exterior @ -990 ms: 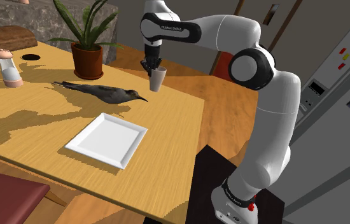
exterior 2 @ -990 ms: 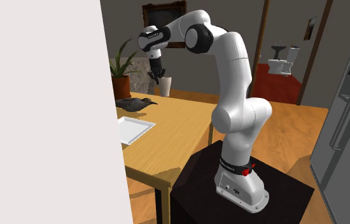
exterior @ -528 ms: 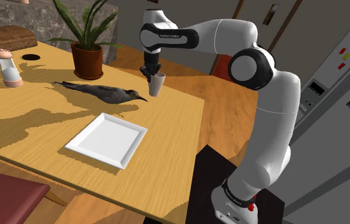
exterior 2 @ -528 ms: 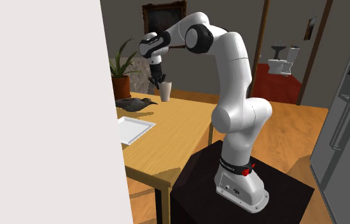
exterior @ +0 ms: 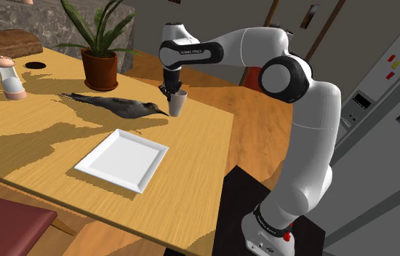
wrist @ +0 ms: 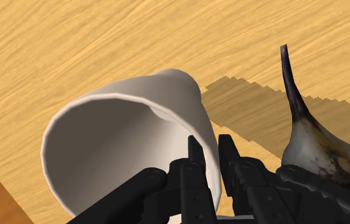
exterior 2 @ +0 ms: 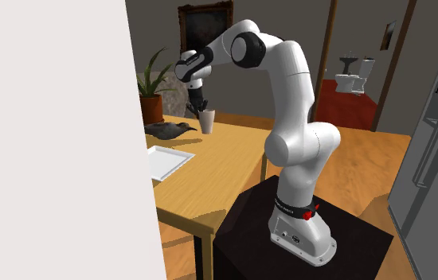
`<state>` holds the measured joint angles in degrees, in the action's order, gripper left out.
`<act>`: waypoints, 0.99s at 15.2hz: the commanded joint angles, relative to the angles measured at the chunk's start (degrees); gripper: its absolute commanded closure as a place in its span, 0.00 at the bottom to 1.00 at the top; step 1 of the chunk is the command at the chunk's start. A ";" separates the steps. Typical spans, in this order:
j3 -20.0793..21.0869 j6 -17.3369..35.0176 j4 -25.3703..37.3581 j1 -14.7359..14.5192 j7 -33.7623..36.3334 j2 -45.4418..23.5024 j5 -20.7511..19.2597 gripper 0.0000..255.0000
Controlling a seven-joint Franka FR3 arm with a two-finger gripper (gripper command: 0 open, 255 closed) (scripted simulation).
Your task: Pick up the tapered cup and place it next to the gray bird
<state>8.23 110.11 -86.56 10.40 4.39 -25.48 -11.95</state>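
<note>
The gripper (exterior: 171,92) (exterior 2: 200,106) (wrist: 210,149) is closed almost fully on the rim of the tapered cup (exterior: 179,104) (exterior 2: 207,121) (wrist: 123,140). In the wrist view its fingers (wrist: 196,159) pinch the thin white wall, one inside the mouth and one outside. This wall pinch suits a vessel whose body is wider than the jaws can span, and it leaves the narrow base free to be set down.

The tapered cup hangs mouth-up below the gripper, low over the counter (exterior: 46,145) (exterior 2: 225,151) (wrist: 104,38). Whether its base touches the wood cannot be told.

The gray bird (exterior: 118,106) (exterior 2: 170,129) (wrist: 320,149) lies on the counter just beside the cup, its long beak pointing toward it. In the wrist view the beak passes close to the gripper's outer side without touching the cup. This places the cup at the required position by the bird's head.

The square white plate (exterior: 122,160) (exterior 2: 166,161) lies nearer the counter's front edge, apart from both. The potted plant (exterior: 100,62) (exterior 2: 152,99) stands behind the bird.

Judgement: the task is at the release step. Opening should wait until the base is seated, or the tapered cup may tip against the beak.
</note>
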 commanded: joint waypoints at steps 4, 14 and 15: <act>-0.13 3.32 -2.31 0.02 0.59 -1.01 -0.37 1.00; -0.14 3.32 -2.32 0.02 0.58 -1.01 -0.36 0.00; -0.14 3.32 -2.31 0.02 0.58 -1.02 -0.36 0.00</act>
<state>8.09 113.43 -88.88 10.42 4.97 -26.49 -12.31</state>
